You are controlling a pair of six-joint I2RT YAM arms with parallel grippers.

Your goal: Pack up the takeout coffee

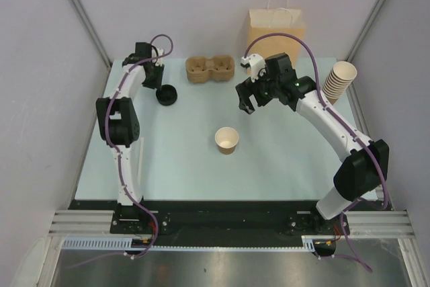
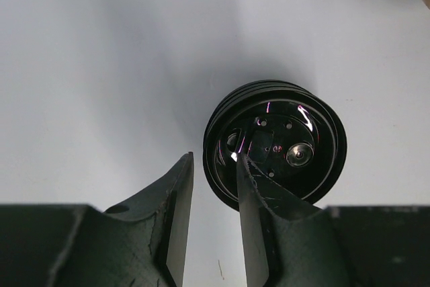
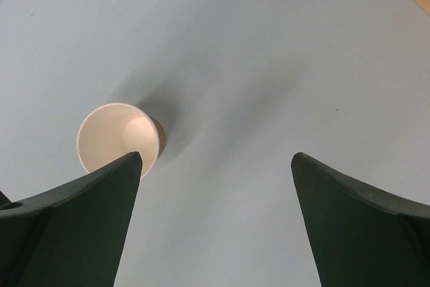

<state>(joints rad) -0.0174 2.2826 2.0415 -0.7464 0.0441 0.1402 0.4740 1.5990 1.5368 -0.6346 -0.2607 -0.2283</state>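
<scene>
The cup (image 1: 227,140) is set at the centre of the worktop (image 1: 175,166); the lid (image 1: 166,95) is found upper left of it, the tray (image 1: 210,69) above, the cup stack (image 1: 339,80) upper right.

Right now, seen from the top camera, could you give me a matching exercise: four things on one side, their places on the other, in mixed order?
1 paper cup
2 black lid
3 pulp tray
4 paper bag

a far edge of the table, near its middle
b standing at the back, right of middle
c far left
d centre, mouth up

Pairs: 1-d; 2-c; 3-a; 4-b
</scene>
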